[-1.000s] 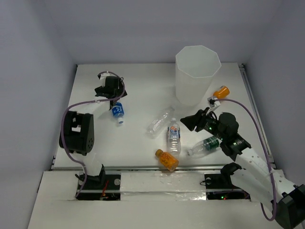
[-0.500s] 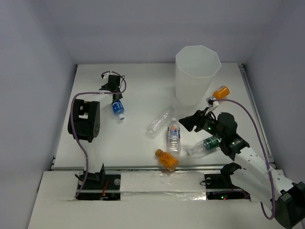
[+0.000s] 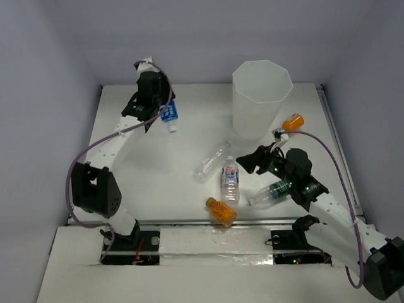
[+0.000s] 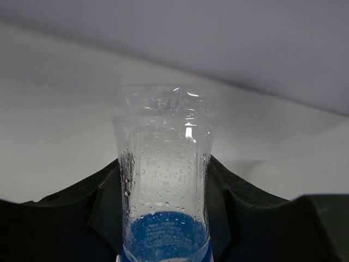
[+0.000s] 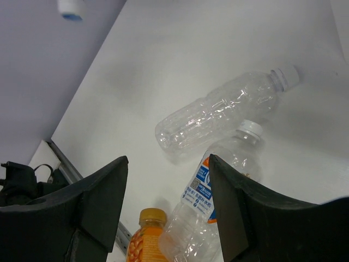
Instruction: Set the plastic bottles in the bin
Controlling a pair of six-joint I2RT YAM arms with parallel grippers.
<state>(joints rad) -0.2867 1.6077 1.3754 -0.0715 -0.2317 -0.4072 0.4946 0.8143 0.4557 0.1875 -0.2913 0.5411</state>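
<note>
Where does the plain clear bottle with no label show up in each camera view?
Top external: plain clear bottle lies slantwise near the picture's centre.
Left wrist: not in view.
Right wrist: upper middle, cap pointing right.
Shared landmark: the blue-labelled bottle lying right beside it.
</note>
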